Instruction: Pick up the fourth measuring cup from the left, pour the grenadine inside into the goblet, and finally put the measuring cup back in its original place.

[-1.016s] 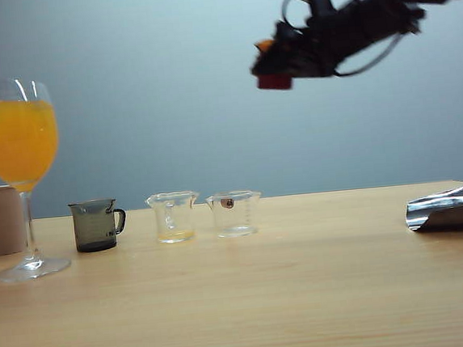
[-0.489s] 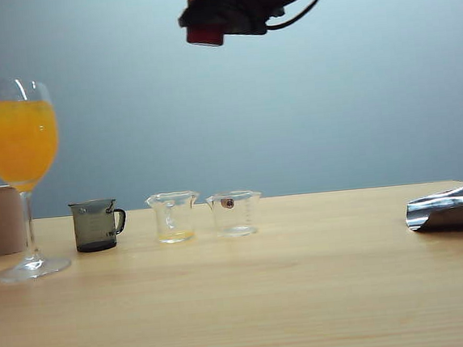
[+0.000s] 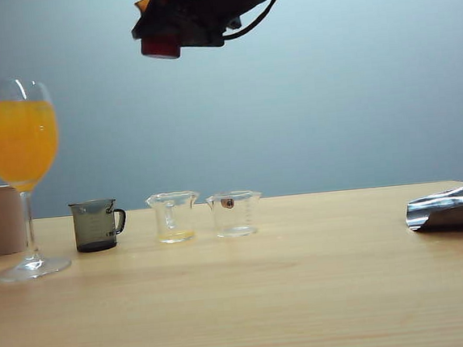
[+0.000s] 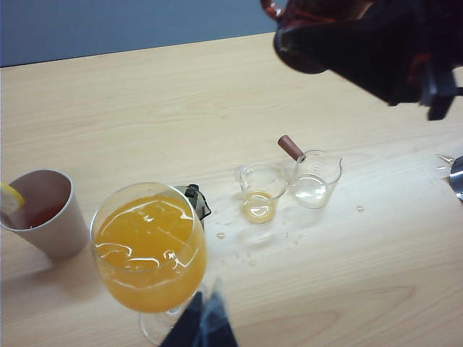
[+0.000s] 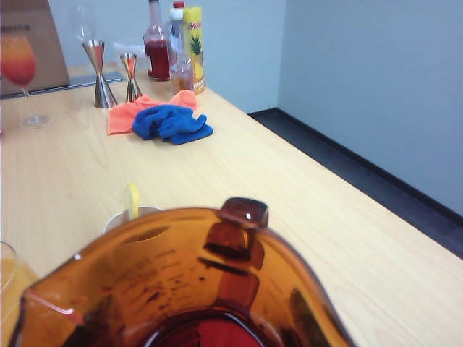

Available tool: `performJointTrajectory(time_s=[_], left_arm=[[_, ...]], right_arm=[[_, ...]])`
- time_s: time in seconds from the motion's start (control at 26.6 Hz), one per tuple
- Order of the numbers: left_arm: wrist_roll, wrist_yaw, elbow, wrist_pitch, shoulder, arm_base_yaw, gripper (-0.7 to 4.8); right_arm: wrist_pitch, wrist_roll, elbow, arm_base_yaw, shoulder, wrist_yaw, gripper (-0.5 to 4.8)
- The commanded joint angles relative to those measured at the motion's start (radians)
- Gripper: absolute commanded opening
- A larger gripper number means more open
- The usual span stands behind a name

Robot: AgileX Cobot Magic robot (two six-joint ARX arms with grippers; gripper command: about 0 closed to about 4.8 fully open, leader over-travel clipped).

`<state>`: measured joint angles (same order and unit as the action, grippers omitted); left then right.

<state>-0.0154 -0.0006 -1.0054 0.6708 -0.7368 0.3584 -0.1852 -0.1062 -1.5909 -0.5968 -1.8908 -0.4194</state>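
Since a second ago the right gripper has swung from upper right across to upper left of centre in the exterior view, carrying the amber cup high over the table. Its jaws are partly closed on that cup; in the right wrist view the cup fills the foreground, red syrup in its bottom. It hangs well above everything — plenty of open air under it.

Goblet, full of orange juice, stands at the far left near the table's left edge, foot on the wood, beige cup just behind it. Right of it runs a row: grey cup, then two clear cups, close together. Right of those the tabletop is bare up to a shiny metal thing at the right edge.

Left gripper shows only as dark tips over the goblet's foot; it's shut.
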Motion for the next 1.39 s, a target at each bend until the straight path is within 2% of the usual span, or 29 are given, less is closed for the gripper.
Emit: performJointTrajectory(time_s=[0.04, 0.49, 0.68, 0.83, 1.05, 1.2, 1.39], left_arm=[[0.004, 0.005, -0.005, -0.005, 0.003, 0.001, -0.05], [0.019, 0.004, -0.005, 0.016, 0.003, -0.001, -0.05], [0.027, 0.001, -0.005, 0.026, 0.003, -0.015, -0.06], [0.029, 0.017, -0.005, 0.031, 0.023, -0.083, -0.06], [0.035, 0.184, -0.004, 0.042, 0.029, -0.253, -0.05], [0.054, 0.231, -0.004, 0.05, 0.029, -0.305, -0.05], [0.068, 0.23, -0.004, 0.053, 0.034, -0.307, -0.05]], right_arm=[[-0.02, 0.0, -0.059, -0.023, -0.035, 0.0, 0.5], [0.044, -0.057, -0.237, -0.116, -0.174, -0.001, 0.5], [0.047, -0.086, -0.253, -0.147, -0.183, 0.017, 0.49], [0.046, -0.112, -0.254, -0.16, -0.188, 0.035, 0.5], [0.032, -0.161, -0.255, -0.177, -0.197, 0.06, 0.49], [0.039, -0.156, -0.305, -0.19, -0.225, 0.061, 0.49], [0.107, -0.158, -0.419, -0.198, -0.284, 0.059, 0.49]])
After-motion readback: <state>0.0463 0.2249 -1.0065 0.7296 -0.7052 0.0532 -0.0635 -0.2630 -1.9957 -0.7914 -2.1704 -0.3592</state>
